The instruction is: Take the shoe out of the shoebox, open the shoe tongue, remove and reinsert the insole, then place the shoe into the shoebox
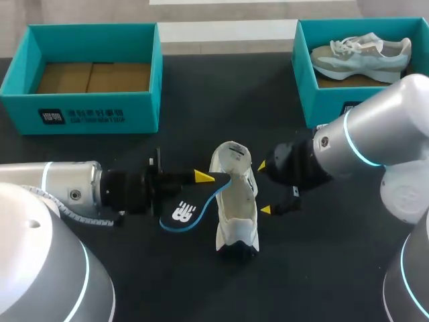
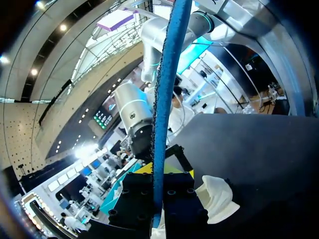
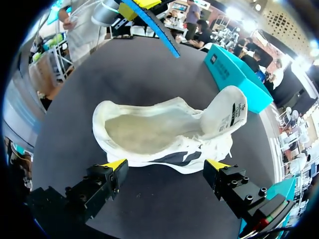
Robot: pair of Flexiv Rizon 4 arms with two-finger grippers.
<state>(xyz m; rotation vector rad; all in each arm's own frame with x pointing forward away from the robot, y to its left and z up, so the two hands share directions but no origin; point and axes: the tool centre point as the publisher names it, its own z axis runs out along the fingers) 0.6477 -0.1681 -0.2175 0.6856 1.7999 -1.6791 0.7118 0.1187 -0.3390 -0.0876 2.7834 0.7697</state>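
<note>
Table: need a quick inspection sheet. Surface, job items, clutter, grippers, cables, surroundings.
Surface: dark table.
Job's things: white shoe on the table mid-way between the arms, tongue folded back; insole out of the shoe; left shoebox shows only its cardboard floor; right shoebox holds a second shoe.
Clutter: nothing seen.
Grippers: left gripper shut on the insole's edge; right gripper open, the shoe just beyond its fingertips, untouched.
Cables: ribbed conduit on the left arm; none on the table.
Surroundings: busy hall with people and booths.
</note>
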